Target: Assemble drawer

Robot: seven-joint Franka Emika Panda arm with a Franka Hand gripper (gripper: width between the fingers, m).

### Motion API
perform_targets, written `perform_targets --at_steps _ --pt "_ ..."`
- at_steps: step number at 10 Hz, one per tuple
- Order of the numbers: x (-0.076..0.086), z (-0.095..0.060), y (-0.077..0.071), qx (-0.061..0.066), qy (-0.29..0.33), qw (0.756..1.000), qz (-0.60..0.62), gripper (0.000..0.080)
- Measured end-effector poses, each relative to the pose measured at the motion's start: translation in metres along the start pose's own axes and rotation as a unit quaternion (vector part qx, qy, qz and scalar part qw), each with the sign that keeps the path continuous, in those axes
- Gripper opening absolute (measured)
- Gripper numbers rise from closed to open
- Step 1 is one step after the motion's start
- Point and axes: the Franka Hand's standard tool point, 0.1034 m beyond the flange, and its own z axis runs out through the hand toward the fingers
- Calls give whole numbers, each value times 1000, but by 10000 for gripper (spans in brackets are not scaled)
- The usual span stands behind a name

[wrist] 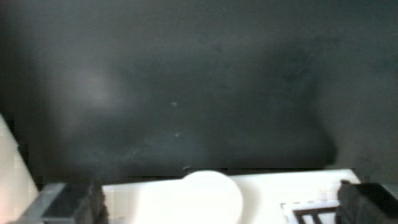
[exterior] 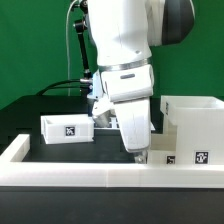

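My gripper (exterior: 140,150) points down just behind the low white front wall. In the wrist view its dark fingers (wrist: 64,205) stand wide apart on either side of a white knobbed tray (wrist: 267,195), and the round knob (wrist: 210,192) sits midway between them. The jaws look open and I see no squeeze on the tray. A second tray (exterior: 68,128) with a square tag lies on the black table toward the exterior view's left. The large hollow casing (exterior: 195,125) stands at the exterior view's right, with tags low on its front.
A low white border wall (exterior: 60,170) runs along the front and the left (exterior: 15,150) of the black table. The arm's body (exterior: 125,50) hides the middle of the table. Black cables hang behind it.
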Motion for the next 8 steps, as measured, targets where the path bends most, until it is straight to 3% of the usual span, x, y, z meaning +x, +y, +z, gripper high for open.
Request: perform_targets --at_steps 5,8 --pt "0 1 -1 1 -2 1000 -12 649" --pt "24 0 1 7 -3 999 -47 649"
